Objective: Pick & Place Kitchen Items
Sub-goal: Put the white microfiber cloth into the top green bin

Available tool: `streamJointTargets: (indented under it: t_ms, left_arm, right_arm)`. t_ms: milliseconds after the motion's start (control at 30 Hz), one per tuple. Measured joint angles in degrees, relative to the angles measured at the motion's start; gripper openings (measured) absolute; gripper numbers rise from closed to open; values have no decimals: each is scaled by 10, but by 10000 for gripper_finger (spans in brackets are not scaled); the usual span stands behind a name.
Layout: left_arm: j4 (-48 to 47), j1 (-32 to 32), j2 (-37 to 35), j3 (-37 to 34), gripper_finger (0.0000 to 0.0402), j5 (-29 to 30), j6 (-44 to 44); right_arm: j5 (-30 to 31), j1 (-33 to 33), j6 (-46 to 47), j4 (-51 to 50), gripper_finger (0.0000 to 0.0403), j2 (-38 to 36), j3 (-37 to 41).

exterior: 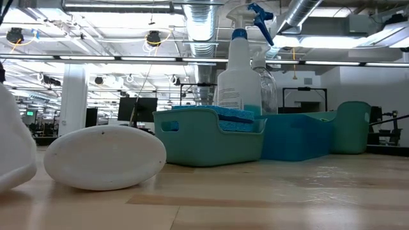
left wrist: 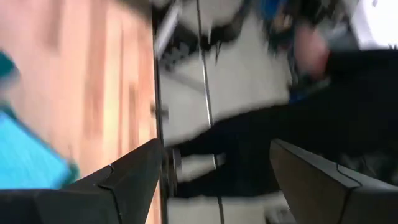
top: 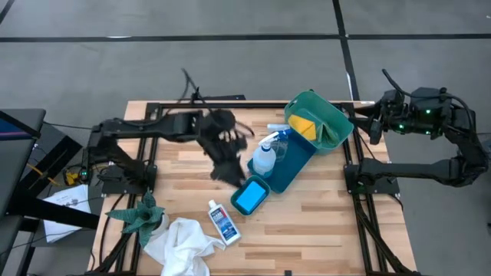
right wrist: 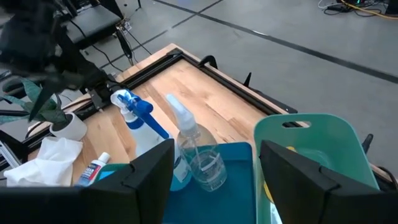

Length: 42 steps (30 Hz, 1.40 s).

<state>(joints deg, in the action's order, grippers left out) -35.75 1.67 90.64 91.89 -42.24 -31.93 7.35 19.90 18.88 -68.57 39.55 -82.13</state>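
A small teal bin holds a blue sponge, which also shows in the low view. A white blue-triggered spray bottle and a clear bottle stand upright in a dark teal tray. A yellow pad lies in a green basket. A small blue-labelled white bottle and a white cloth lie on the table near its front edge. My left gripper hangs open and empty above the table, just left of the tray; it also shows in its wrist view. My right gripper is open and empty by the basket at the table's far right.
A green spiky plant in a white pot stands at the front left, beside the cloth. The bare wooden table top stretches at the front right. Black frame rails run along the table's edges.
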Motion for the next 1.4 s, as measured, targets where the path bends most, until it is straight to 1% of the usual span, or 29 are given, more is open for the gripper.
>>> streamJointTargets:
  t_ms: [100,167,300,500,667,833,1000,1167,1300,1400]
  left_arm:
    - [-79,-34,16,1,296,-12,11]
    - [-148,-57,29,1,296,-11,28]
    - [-242,-100,63,1,296,4,50]
    - [-314,-155,126,1,296,7,66]
    - [-366,-184,173,0,296,7,75]
    - [-374,-205,199,-15,296,23,79]
    - [-367,-221,197,-43,296,35,80]
    - [-366,-232,193,-68,296,73,78]
    - [-319,-241,192,-95,296,89,76]
    - [-306,-247,192,-113,296,117,74]
  right_arm:
    - [-1,0,0,-7,228,0,0]
    - [-4,0,0,-9,228,-1,0]
    - [-7,0,-9,-9,228,-5,0]
    - [-11,0,-27,-7,228,-11,0]
    - [-15,0,-29,-5,228,-17,0]
    - [-16,0,-28,1,228,-29,0]
    - [-16,0,-24,2,228,-43,0]
    - [-16,0,-21,7,228,-52,0]
    - [-16,0,-21,14,228,-52,0]
    - [-16,0,-22,14,228,-52,0]
